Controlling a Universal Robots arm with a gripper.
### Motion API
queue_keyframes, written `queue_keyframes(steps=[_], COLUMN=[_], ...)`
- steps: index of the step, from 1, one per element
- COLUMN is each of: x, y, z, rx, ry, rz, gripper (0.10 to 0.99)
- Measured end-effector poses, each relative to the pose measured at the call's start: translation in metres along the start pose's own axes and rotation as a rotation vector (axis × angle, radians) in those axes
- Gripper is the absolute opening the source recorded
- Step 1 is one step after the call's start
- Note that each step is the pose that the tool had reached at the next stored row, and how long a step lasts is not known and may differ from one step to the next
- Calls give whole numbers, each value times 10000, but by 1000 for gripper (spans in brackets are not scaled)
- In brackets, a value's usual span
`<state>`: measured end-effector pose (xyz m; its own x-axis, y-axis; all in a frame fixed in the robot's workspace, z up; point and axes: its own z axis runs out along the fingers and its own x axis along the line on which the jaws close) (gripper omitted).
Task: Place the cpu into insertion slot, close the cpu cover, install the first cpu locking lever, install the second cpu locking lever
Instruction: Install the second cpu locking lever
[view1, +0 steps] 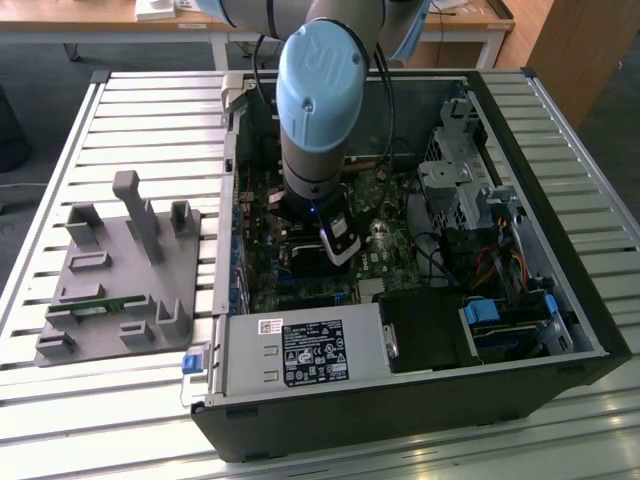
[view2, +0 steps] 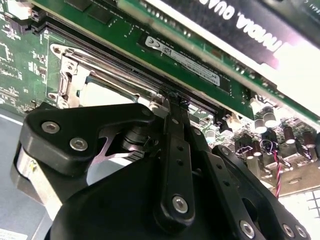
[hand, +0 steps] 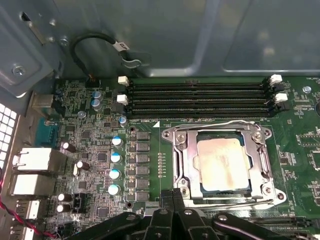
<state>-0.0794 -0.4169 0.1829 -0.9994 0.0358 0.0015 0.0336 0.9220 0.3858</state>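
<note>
The cpu (hand: 223, 164), a dull silver square, lies in the insertion slot (hand: 198, 176) on the green motherboard. The cpu cover (hand: 183, 155), a silver metal frame, lies flat around it. One thin wire locking lever (hand: 215, 124) runs along the cover's side by the memory slots, and another (hand: 235, 202) runs along the opposite side. My gripper (hand: 172, 196) is shut, its black fingertips together at the socket's corner beside that second lever's end. I cannot tell whether they touch the wire. In the second wrist view the gripper (view2: 170, 100) sits beside the cover (view2: 70, 75). The exterior view has the gripper (view1: 338, 248) down inside the computer case.
Long black memory slots (hand: 197, 97) lie beyond the socket, with capacitors (hand: 115, 157) beside it. A black graphics card (view2: 260, 25) stands close to the gripper. A power supply (view1: 300, 350) and drive bays (view1: 470, 190) crowd the case. A grey fixture plate (view1: 115, 280) rests at the exterior view's left.
</note>
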Motion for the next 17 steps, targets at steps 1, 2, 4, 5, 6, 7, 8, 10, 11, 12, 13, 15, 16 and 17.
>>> queue_keyframes(steps=[1,2,4,5,6,7,8,10,11,12,13,15,16,17], x=[2,2,4,5,5,6,6,6,6,6,6,6,6,6], y=[1,3,12,20,27,37,49,72,77,79,80,88,99,109], z=[0,-2,-22,-38,-57,-83,-112,-168,-178,-182,-186,-207,-231,-255], rx=[-3,-6,-23,-33,-33,-32,-37,-36,-37,-39,-43,-46,-53,-55], ry=[0,0,-2,-3,-2,0,0,1,0,0,0,1,0,0], rz=[-1,-2,-2,-2,-1,0,0,1,0,0,0,1,1,2], gripper=[106,106,106,106,106,106,106,106,106,106,106,106,106,106])
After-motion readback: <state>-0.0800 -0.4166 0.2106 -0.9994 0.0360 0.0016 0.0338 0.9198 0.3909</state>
